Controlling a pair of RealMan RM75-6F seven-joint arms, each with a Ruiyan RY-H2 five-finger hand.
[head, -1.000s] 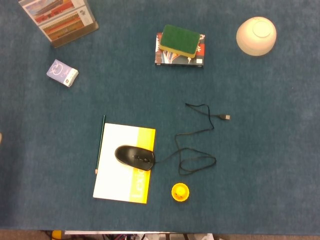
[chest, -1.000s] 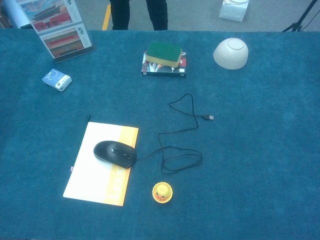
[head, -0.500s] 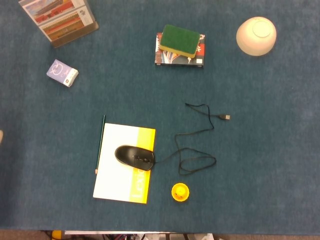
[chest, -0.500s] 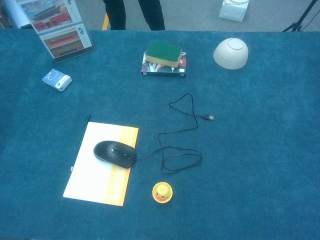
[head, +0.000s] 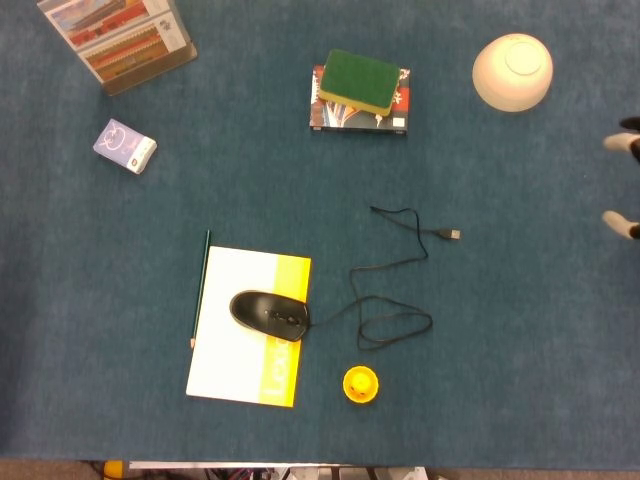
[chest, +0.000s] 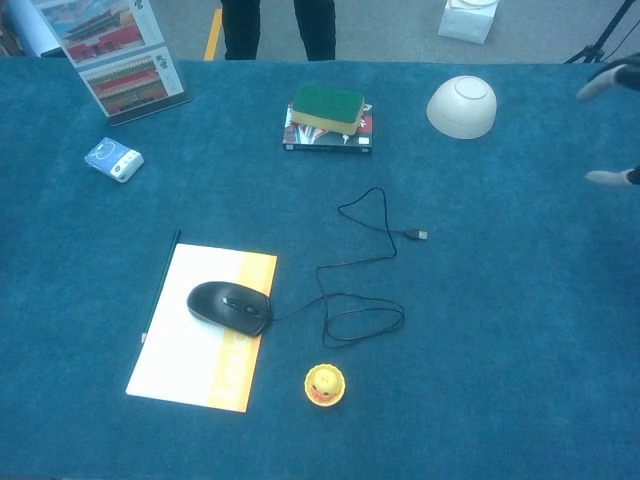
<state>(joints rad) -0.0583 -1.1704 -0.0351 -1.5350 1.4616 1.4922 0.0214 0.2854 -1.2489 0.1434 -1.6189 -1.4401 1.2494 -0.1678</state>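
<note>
Head view: right hand (head: 625, 185) enters at the table's right edge, fingertips spread apart, holding nothing, nearest an upturned cream bowl (head: 512, 71).

A lab or demo room, by the look of it — a table (chest: 520, 330) under blue felt, a tripod leg (chest: 600, 40) on bare grey floor (chest: 390, 30), and a bystander's legs (chest: 278, 25) behind.

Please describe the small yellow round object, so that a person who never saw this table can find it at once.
Start from the white and yellow notebook near the front edge of the blue table, with the black mouse on it. Just right of the notebook's front corner, below the loops of the mouse cable, sits the small yellow round toy, the only yellow round thing there.
</note>
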